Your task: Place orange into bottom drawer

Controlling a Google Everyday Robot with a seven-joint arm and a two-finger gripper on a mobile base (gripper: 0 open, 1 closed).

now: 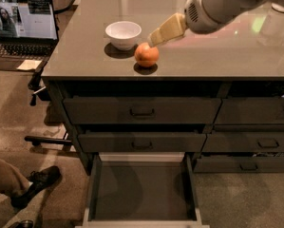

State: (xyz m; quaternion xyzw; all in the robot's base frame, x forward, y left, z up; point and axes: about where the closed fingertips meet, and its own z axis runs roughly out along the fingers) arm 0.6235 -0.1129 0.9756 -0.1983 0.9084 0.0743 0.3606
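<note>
Orange [146, 54] fruit is seen resting on the grey counter [80, 56], near its front edge and just right of a white bowl [123, 33], from which it stands slightly apart. The gripper [153, 39] is held just above and behind the orange, slanting down from the upper right on a pale arm [213, 6]; its tip is shown at the fruit's top edge, but contact cannot be confirmed, and whether it is spread or pressed together cannot be told. Below the counter, two shut drawers with dark handles [142, 111] are stacked in the left column. Under them the bottom drawer [141, 194] is pulled fully out, its dark floor bare and its rim light grey. More shut drawers [255, 144] are seen to the right. An open laptop [23, 20] is set at far left; writing on its screen is too small to be read. A dark shoe [37, 184] is seen on the floor.
</note>
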